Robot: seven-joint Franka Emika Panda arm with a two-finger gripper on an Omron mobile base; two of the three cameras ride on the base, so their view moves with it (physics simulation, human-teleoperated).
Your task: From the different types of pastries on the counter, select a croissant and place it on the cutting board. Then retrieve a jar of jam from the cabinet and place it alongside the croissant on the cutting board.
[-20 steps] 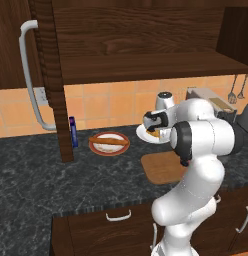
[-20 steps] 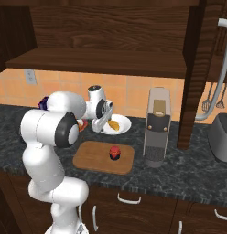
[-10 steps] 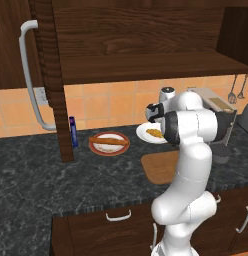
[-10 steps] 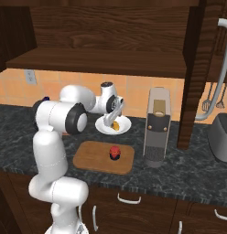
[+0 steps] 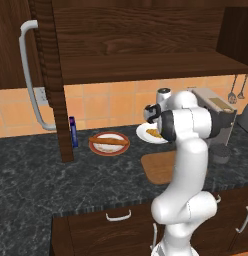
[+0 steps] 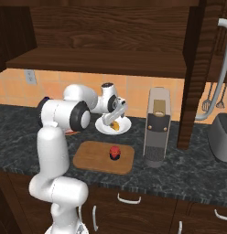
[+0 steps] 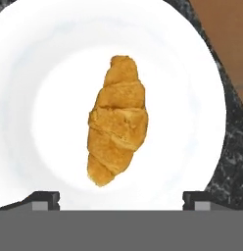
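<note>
From the left base view, the gripper [image 5: 152,116] hangs over the white plate [image 5: 145,131], just beyond the cutting board [image 5: 158,166]. From the right base view, the jar of jam [image 6: 115,152] stands on the board. In the hand view, the croissant [image 7: 117,125] lies lengthwise between the wide-apart fingertips [image 7: 43,198], with free plate on both sides.

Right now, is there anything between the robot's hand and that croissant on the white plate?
No. In the hand view the open hand looks straight at the croissant, and between its fingertips and the pastry lies just bare white plate.
</note>
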